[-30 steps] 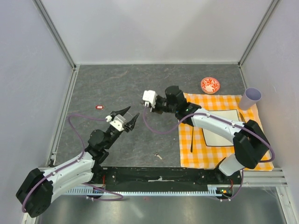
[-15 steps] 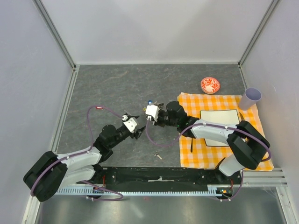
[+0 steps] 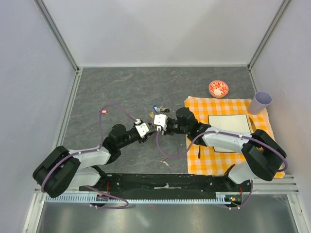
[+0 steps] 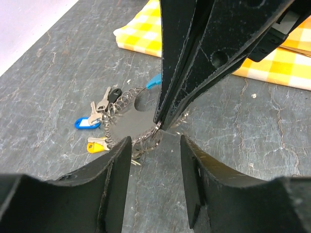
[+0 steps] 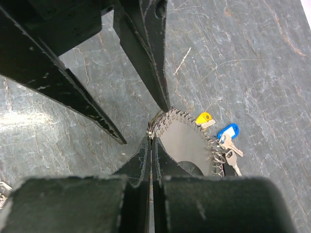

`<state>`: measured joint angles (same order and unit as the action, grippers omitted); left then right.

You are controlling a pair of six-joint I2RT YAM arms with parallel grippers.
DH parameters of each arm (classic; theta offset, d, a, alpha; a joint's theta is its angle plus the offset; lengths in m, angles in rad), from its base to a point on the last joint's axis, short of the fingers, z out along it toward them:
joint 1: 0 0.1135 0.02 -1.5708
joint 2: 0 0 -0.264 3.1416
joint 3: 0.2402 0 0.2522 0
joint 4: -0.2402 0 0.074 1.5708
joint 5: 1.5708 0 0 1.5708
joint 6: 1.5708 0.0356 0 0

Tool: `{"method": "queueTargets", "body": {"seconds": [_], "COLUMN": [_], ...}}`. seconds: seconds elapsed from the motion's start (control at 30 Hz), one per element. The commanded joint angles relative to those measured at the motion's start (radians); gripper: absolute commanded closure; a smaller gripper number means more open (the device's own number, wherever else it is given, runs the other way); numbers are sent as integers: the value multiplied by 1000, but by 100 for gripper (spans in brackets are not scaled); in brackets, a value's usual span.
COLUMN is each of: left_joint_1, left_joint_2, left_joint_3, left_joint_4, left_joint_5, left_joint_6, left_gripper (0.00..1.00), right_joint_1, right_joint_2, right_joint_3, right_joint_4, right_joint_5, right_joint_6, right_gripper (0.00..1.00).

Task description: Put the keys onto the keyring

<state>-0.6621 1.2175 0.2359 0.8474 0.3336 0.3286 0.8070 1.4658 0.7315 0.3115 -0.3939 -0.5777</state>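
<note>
Finds keyring (image 4: pixel 112 110) held up over grey worktop (image 4: pixel 58 73) near ctr, w/ cyan strap (image 4: pixel 154 81) at ring's 1 o'clock in left-wrist view. Shows right tool (image 5: pixel 151 138) clenched on chain at ring's 4 o'clock rim; left tool (image 4: pixel 155 141) released, fingers spread either side of that grip. Puts keys (image 4: pixel 86 122) (blue, yellow, black heads) bunched against ring's 9 o'clock edge; can't tell if threaded.

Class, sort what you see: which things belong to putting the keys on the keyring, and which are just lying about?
Job in hand: keys, keyring, left hand open, right hand pinching the keyring.
Lying about: red-and-white bowl, cup, checked cloth, plate, fork.
</note>
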Motion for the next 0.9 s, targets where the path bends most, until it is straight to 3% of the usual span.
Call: {"method": "queueTargets", "body": {"seconds": [0.0, 0.17, 0.33, 0.87], "left_joint_1": [9, 15, 16, 16], "left_joint_2": [16, 10, 17, 31], "left_joint_3": [46, 43, 54, 97], "left_joint_4": [61, 39, 16, -94], "left_joint_5": [62, 79, 91, 147], "left_joint_6": [79, 96, 109, 130], "left_gripper": [49, 56, 76, 78], "right_joint_1": [-2, -2, -2, -2], "right_joint_2": [-16, -24, -30, -28], "right_joint_3": [17, 20, 22, 28], "right_joint_4": [3, -6, -14, -23], "right_joint_5": [-57, -56, -66, -71], "right_joint_6": [-28, -31, -31, -31], "right_gripper": [100, 100, 100, 100]}}
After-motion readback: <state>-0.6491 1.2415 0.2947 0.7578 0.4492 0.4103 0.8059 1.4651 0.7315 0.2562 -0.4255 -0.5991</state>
